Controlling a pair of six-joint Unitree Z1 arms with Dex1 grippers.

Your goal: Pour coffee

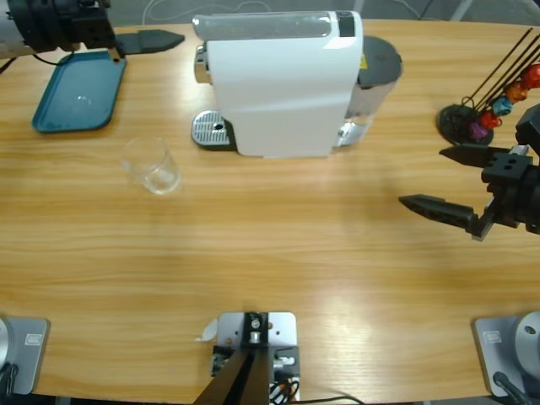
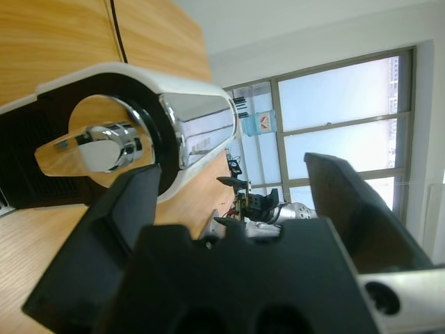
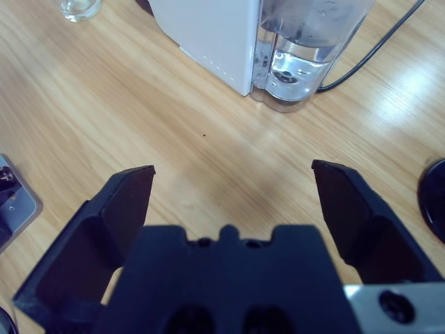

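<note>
Presently the white coffee machine (image 1: 283,84) stands at the far middle of the wooden table (image 1: 278,253), its perforated drip grille (image 1: 211,129) projecting to one side with nothing on it. The clear glass (image 1: 153,166) sits on the bare wood just beside and forward of that grille, upright as far as can be judged, and no coffee is visible in it or anywhere else; the task's liquid has yet to be produced. A teal tray (image 1: 76,93) lies at the far corner, and the left gripper (image 1: 152,40) hovers beside it with its jaws apart and holding nothing; its wrist camera looks along the machine's chrome lever (image 2: 94,146). The right gripper (image 1: 456,181) hangs near the opposite edge, jaws spread wide over empty wood, close to the capsule stand (image 1: 485,114) and within sight of the water tank (image 3: 306,52). The step in hand appears to be the initial approach, so nothing of the task is done. To perform it well, the glass should be taken low on its wall with a light, level squeeze, since thin clear walls slip and tip easily, then set squarely on the grille under the spout before any lever is worked. Keep the other arm clear of the power cable (image 3: 375,49).
</note>
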